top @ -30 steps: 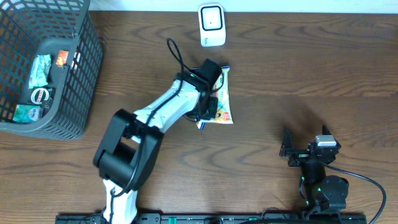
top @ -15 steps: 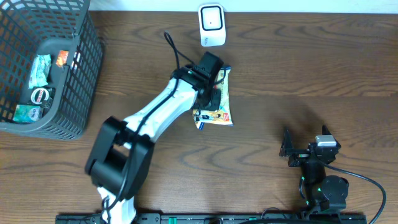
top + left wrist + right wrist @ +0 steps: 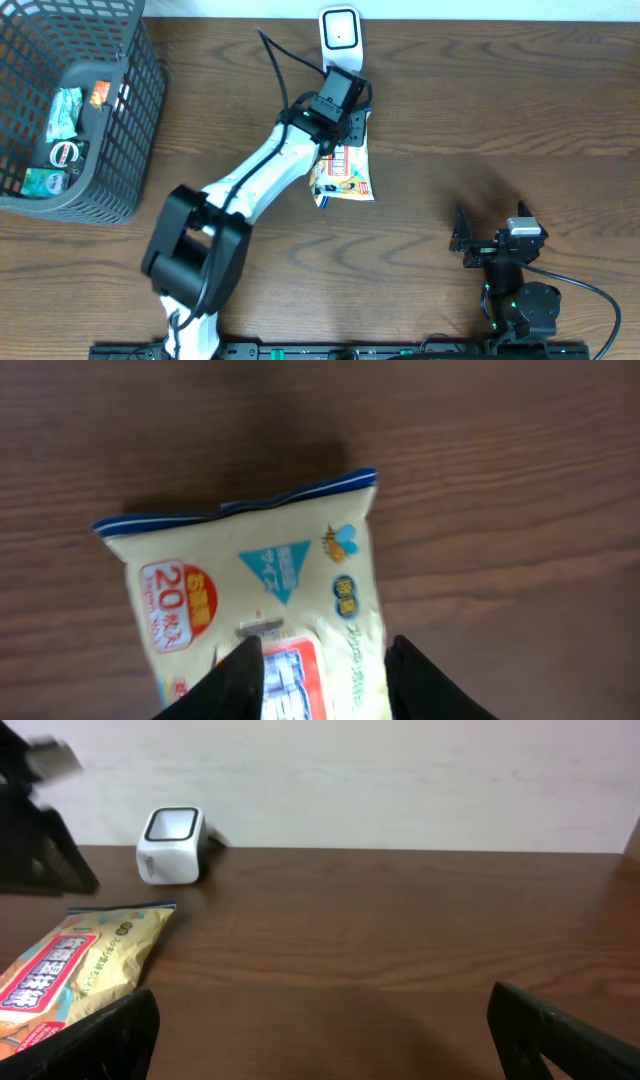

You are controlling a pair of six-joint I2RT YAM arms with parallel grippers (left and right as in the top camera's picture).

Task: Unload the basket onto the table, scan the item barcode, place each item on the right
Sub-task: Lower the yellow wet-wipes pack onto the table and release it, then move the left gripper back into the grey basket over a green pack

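Left gripper (image 3: 325,685) moved up-frame twd scanner (image 3: 340,40), jaws spread off pack (image 3: 347,178).
Pack lying on table; right gripper (image 3: 325,1020) jaws spread too.

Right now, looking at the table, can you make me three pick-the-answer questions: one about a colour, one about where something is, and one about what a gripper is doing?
1. What colour is most of the packet?
A. Purple
B. Yellow
C. Black

2. Where is the white scanner?
A. On top of the packet
B. On the floor
C. At the far edge of the table, beyond the packet

3. How is the right gripper?
A. Open and empty
B. Shut on the packet
C. Shut on the scanner

Answers:
1 B: its wrapper shows yellow in every view.
2 C: the overhead view shows it by the far edge, past the packet.
3 A: its fingers stand wide apart with nothing between them.
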